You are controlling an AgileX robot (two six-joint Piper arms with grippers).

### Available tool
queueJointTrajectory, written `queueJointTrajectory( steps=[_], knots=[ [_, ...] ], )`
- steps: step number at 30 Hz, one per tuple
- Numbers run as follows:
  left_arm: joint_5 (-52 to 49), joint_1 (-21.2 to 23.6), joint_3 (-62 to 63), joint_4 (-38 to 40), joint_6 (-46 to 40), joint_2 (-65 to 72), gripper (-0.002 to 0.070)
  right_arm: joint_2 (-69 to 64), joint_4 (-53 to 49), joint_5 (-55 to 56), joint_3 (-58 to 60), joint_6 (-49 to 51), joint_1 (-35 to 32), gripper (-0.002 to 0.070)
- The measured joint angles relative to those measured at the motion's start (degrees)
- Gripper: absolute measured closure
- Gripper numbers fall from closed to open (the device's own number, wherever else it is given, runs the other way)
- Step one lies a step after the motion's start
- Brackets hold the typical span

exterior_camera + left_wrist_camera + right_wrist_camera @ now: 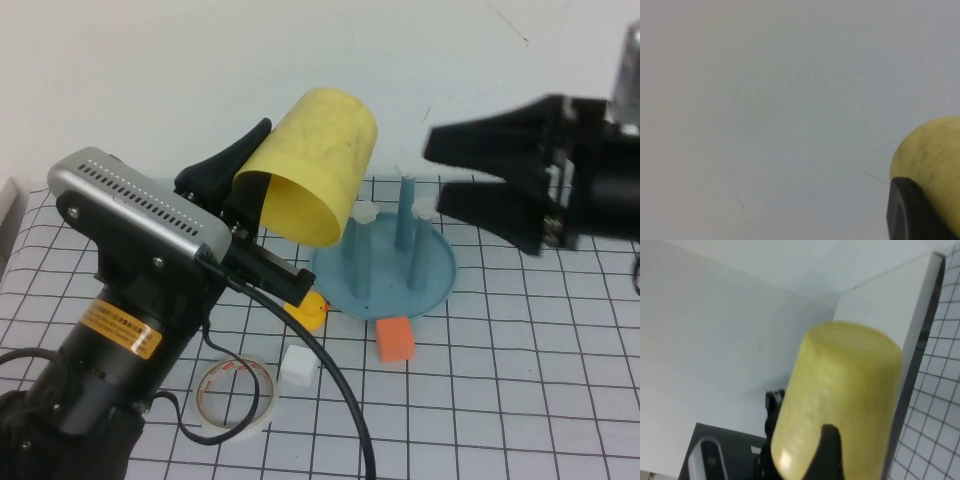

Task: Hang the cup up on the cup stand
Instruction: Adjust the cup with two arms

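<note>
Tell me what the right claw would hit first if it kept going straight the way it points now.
Most likely the cup. The right claw hangs open above the cup stand, aimed toward the robot's left, where the left claw holds the cup tilted in the air. Depth is uncertain, so it might pass beside it.

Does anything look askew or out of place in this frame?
Nothing is spilled or damaged. The cup is tilted, mouth down, held in the air by the left gripper beside the cup stand, not yet on a post. The right gripper hovers open above the stand, holding nothing.
</note>
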State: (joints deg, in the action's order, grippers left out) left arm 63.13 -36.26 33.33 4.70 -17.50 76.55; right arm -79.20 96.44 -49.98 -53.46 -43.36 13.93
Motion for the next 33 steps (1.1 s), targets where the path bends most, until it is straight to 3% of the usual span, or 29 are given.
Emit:
queueJointTrajectory(
  steps=[14,33],
  knots=[
    [0.10,0.10,0.00,3.27,-0.09,0.14,0.0662,-13.86,0.36,3.75,-17.24,0.00,8.49,0.0078],
    [0.92,0.22,0.00,2.81,3.21,0.14,0.0662,-14.22,1.29,6.92,-18.76,-0.46,11.83,0.0076]
  ],
)
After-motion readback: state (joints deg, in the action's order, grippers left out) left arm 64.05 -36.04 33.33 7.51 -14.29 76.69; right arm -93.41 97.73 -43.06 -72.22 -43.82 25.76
